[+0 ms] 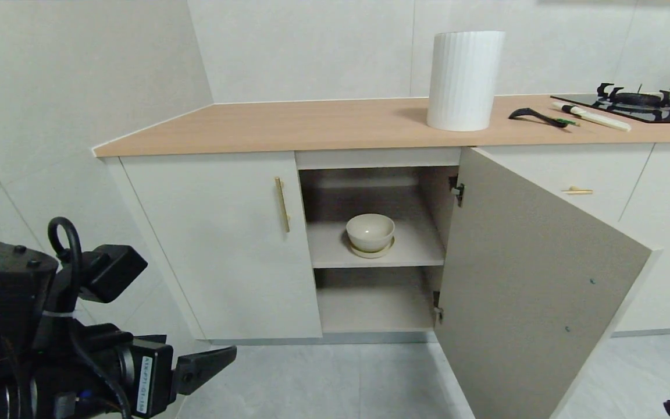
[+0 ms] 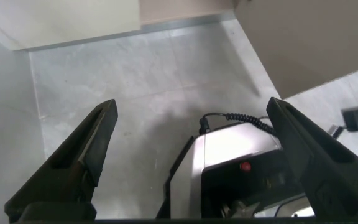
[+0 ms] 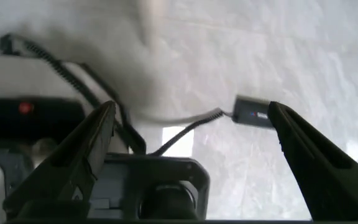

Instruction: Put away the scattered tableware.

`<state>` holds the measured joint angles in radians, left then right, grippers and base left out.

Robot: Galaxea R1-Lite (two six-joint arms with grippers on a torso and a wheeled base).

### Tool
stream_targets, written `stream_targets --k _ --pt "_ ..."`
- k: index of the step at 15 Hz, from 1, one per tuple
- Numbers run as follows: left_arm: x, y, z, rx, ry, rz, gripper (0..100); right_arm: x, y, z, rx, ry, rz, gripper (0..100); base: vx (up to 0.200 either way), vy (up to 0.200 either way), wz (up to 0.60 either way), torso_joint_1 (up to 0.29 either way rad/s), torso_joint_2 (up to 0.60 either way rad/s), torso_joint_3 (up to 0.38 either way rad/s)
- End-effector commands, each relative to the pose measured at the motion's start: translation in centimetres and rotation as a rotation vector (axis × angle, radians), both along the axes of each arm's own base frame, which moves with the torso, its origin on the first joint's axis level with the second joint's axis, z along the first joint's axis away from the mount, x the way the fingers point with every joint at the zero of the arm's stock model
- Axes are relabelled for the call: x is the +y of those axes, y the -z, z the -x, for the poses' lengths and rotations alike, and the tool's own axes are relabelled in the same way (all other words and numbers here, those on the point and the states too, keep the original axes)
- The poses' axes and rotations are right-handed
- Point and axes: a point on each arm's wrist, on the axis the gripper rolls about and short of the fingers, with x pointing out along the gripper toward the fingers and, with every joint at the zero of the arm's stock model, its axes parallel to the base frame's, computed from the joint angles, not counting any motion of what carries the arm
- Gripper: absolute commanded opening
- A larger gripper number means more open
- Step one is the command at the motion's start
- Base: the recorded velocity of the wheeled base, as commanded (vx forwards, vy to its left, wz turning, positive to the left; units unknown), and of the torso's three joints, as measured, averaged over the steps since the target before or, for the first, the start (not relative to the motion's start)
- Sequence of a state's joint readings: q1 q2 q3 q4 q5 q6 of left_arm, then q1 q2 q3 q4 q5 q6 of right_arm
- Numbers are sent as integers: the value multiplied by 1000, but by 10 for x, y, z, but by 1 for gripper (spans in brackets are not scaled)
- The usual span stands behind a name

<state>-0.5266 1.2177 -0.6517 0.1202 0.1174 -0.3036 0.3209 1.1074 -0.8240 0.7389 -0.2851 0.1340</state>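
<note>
A cream bowl (image 1: 370, 231) sits on a small plate (image 1: 371, 253) on the upper shelf of the open cabinet (image 1: 335, 250). On the wooden counter (image 1: 312, 125) at the right lie a black-handled utensil (image 1: 535, 116) and a long cream utensil (image 1: 594, 118). My left gripper (image 1: 213, 358) hangs low at the front left, far from the cabinet. It is open over the floor with nothing between its fingers (image 2: 191, 109). My right gripper (image 3: 191, 109) is also open and empty, pointing down at the floor.
The cabinet door (image 1: 533, 279) swings out wide to the right of the shelves; the left door (image 1: 218, 244) is closed. A tall white ribbed container (image 1: 464, 80) stands on the counter. A black hob (image 1: 643, 105) is at the far right. The lower shelf (image 1: 370, 308) is bare.
</note>
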Motion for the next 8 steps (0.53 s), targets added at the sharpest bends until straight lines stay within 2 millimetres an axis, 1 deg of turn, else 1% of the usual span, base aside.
stream_targets --k 1,3,5,6,8 --pt "0 1 0 4 -2 -1 100 -16 -13 -4 -61 132 1 100 0 0 0 0 0 0" --pt "0 1 0 3 -1 -2 100 -28 -16 -14 -93 217 3 100 0 0 0 0 0 0" --pt "0 1 0 4 -2 -1 100 -35 -16 -32 -152 266 -32 100 0 0 0 0 0 0" --pt "0 1 0 3 -1 -2 100 -42 -13 -46 -168 302 -55 100 0 0 0 0 0 0" --pt "0 1 0 3 -1 -2 100 -57 -10 -67 -226 348 -104 100 0 0 0 0 0 0"
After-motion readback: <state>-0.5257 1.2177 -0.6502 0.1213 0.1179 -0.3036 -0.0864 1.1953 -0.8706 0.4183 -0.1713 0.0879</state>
